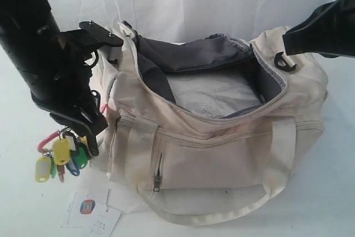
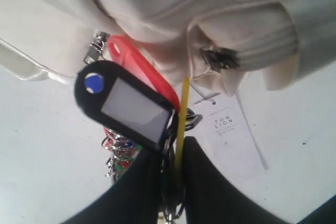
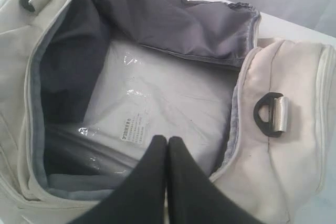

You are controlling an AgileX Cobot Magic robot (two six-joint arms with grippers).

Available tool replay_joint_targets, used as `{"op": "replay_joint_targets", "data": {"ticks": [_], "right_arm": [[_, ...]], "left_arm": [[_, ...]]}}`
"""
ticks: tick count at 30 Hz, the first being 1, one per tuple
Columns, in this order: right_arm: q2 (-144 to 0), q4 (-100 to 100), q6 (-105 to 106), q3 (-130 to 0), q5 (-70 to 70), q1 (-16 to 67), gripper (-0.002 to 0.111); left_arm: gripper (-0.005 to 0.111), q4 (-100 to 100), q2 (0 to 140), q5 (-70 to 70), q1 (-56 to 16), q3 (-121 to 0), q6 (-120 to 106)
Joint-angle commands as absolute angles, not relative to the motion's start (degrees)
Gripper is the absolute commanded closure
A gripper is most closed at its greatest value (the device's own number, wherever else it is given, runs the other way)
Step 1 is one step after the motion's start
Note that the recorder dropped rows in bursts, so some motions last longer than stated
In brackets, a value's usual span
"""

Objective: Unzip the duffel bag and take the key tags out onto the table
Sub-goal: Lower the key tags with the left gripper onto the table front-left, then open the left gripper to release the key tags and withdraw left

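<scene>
The left claw [image 1: 77, 137] is clamped on the bunch of small plastic key tags [image 1: 60, 158] in yellow, green, blue, red and black. It pinches them by their metal rings. The bunch hangs just beside the end of the big cream-white cloth duffel bag [image 1: 222, 148], which is unzipped and wide open. The right claw [image 3: 167, 148] has its two fingers pressed together, holding nothing, over the open bag.

The red tag is very close to a small metal zip pull [image 2: 94, 48] on the bag. It could catch there if the arm swings. A thin hold on rings could slip too.

I cannot tell if the lowest tags touch the flat white table [image 1: 22, 215]. The table is smooth, with bare room to the left. A white paper label [image 1: 89, 209] lies near, just below the bunch.
</scene>
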State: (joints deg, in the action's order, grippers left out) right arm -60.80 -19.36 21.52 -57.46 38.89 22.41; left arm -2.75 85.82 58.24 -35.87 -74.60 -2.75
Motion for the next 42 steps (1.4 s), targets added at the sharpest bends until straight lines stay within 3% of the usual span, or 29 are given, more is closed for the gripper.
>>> {"op": "replay_joint_targets", "data": {"ticks": [1, 24, 27, 35, 38, 42], "right_arm": [[-60.43, -19.68, 21.97, -57.16, 38.83, 22.22, 0.108], [-60.43, -19.82, 21.97, -57.16, 39.20, 22.22, 0.108], [-60.43, -19.94, 21.97, -57.16, 39.19, 22.22, 0.108], [-60.43, -20.08, 21.97, -57.16, 39.19, 22.22, 0.108], [-60.43, -20.67, 21.97, -57.16, 39.07, 22.22, 0.108], [-60.43, -20.88, 21.97, -57.16, 38.83, 22.22, 0.108]], "left_arm": [[0.107, -2.65, 82.81, 57.92, -36.10, -70.89, -3.54], [0.106, -10.81, 82.67, 40.33, -36.10, -52.73, -1.34], [0.096, -10.69, 82.77, 38.21, -36.10, -51.89, -1.34], [0.044, -9.93, 82.77, 41.12, -36.10, -52.17, -0.82], [0.037, -10.33, 82.65, 45.66, -36.10, -54.07, -0.82], [0.038, -10.58, 82.65, 51.59, -36.10, -57.66, -0.89]]}}
